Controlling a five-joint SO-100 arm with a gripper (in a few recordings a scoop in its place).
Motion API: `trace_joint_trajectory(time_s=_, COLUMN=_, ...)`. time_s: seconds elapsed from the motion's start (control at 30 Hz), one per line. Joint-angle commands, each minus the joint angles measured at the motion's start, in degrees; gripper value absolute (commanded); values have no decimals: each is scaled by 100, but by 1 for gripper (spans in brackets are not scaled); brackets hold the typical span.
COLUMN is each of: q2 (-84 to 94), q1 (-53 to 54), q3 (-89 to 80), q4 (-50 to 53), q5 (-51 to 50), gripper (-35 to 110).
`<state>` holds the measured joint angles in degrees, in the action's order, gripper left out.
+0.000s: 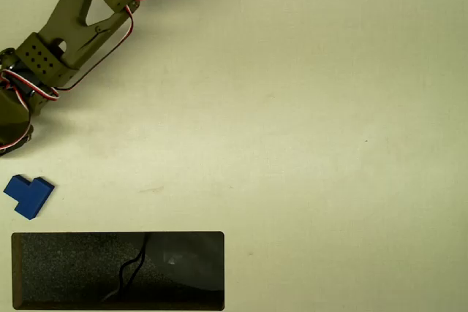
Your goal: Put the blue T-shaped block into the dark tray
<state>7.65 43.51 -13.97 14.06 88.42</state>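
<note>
At about nine o'clock in the overhead view, hard against the left edge, the olive-green gripper [9, 118] was cut off by the frame, so I could not tell whether its fingers were apart or together. From there the arm [80, 12] ran up toward eleven o'clock, with red and white wires [121, 34] looping alongside it. Below the gripper, at roughly eight o'clock and apart from it, the blue T-shaped block [29, 195] lay flat on the pale table [307, 122]. Just below the block, at seven o'clock, sat the dark tray [73, 272], its speckled floor bearing a squiggly dark mark [131, 268]; block and tray were near but not touching
</note>
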Motion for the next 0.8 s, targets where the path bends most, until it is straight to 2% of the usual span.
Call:
trace_joint_trajectory(time_s=0.0, q2=18, q1=9, q3=-53, q4=-387, q5=167, gripper=0)
trace_joint_trajectory(time_s=0.17, q2=-88, q1=-246, q3=-70, q4=-747, q5=70, gripper=0)
trace_joint_trajectory(time_s=0.47, q2=-369, q1=-264, q3=-167, q4=-1626, q5=633, gripper=0)
trace_joint_trajectory(time_s=0.7, q2=-299, q1=-554, q3=-70, q4=-1389, q5=-396, gripper=0)
trace_joint_trajectory(time_s=0.77, q2=-158, q1=-694, q3=-26, q4=-1011, q5=-923, gripper=0)
